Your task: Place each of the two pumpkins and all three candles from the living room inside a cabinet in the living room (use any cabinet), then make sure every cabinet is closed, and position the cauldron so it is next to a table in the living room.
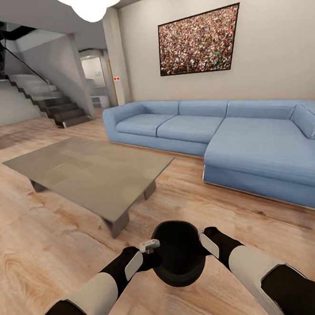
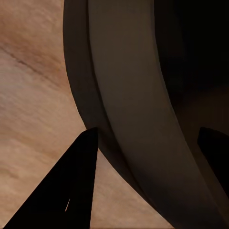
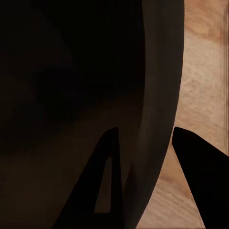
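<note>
Wooden flooring [image 1: 50,243] ran through the living room, with one long blue sectional sofa [image 1: 251,139] against the far wall, one framed picture [image 1: 199,40] above it, and a staircase [image 1: 52,102] at the back left. One grey stone-look table [image 1: 89,170] stood on the floor ahead, its top bare; "worktop" hardly suited it, since it carried nothing. One black cauldron [image 1: 178,258] hung in front of the robot's trunk, above the floor and a short way off the table's near corner — apart from it, not touching. It was held from both sides, likely because a round, wide pot gives a single gripper little purchase. The left gripper [image 1: 151,256] sat at its left rim and the right gripper [image 1: 205,244] at its right rim. In each wrist view the cauldron's rim [image 2: 129,119] [image 3: 160,95] passed between two dark fingers [image 2: 71,191] [image 3: 107,181], one inside the wall and one outside, so each gripper appeared pinched on the rim. No pumpkins, candles or cabinet could be counted from this spot. By my judgement the cauldron was close to its place beside the table, and lowering it level would matter next.
</note>
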Motion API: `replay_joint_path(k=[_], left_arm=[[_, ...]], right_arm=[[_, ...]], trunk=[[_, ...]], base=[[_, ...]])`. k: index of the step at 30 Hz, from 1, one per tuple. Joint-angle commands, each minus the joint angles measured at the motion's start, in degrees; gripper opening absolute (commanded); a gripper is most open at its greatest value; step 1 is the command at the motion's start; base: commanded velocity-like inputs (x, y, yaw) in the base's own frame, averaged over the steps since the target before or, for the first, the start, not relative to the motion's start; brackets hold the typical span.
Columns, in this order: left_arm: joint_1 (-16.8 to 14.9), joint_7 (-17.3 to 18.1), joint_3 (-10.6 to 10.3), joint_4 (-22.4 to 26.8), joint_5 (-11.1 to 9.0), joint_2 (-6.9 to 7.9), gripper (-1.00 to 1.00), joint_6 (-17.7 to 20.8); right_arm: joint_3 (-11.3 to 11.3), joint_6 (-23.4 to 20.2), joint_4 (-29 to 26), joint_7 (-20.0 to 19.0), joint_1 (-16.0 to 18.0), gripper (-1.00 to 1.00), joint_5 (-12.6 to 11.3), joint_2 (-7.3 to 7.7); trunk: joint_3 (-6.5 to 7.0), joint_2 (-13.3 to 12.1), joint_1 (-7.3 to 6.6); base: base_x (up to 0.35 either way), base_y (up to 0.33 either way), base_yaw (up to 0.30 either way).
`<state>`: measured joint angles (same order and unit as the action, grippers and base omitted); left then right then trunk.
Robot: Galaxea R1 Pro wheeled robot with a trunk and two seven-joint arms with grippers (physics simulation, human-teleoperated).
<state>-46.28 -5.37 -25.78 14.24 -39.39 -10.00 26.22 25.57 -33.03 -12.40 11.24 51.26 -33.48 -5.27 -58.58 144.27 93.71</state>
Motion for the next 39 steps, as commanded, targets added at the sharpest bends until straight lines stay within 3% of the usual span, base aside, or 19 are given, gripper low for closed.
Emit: replay_joint_path(k=[1, 11, 18, 26, 39], left_arm=[[-0.83, -0.43, 0.82, 0.96, 0.15, 0.00, -1.00, 0.23], [-0.83, -0.43, 0.82, 0.96, 0.11, 0.00, -1.00, 0.23], [-0.83, -0.43, 0.82, 0.96, 0.12, 0.00, -1.00, 0.23], [-0.83, -0.43, 0.82, 0.96, 0.11, 0.00, -1.00, 0.23], [-0.83, -0.42, 0.82, 0.96, 0.11, 0.00, -1.00, 0.23]], right_arm=[[1.94, -0.10, -0.08, 0.45, -0.02, -1.00, -1.78, 0.00], [1.94, -0.10, -0.08, 0.45, -0.02, -1.00, -1.77, 0.00], [1.94, -0.10, -0.08, 0.45, -0.02, -1.00, -1.77, -0.92], [1.94, -0.10, -0.08, 0.45, -0.15, -1.00, -1.77, -1.05], [1.94, -0.10, -0.08, 0.45, -0.19, -1.00, -1.77, -1.03]], trunk=[[-0.05, 0.03, 0.00], [-0.05, 0.03, 0.00], [-0.05, 0.03, 0.00], [-0.05, 0.03, 0.00], [-0.05, 0.03, 0.00]], base=[[0.225, -0.212, 0.070], [0.233, -0.236, 0.263], [0.178, -0.276, 0.289], [0.036, -0.310, 0.127], [0.000, -0.234, 0.284]])
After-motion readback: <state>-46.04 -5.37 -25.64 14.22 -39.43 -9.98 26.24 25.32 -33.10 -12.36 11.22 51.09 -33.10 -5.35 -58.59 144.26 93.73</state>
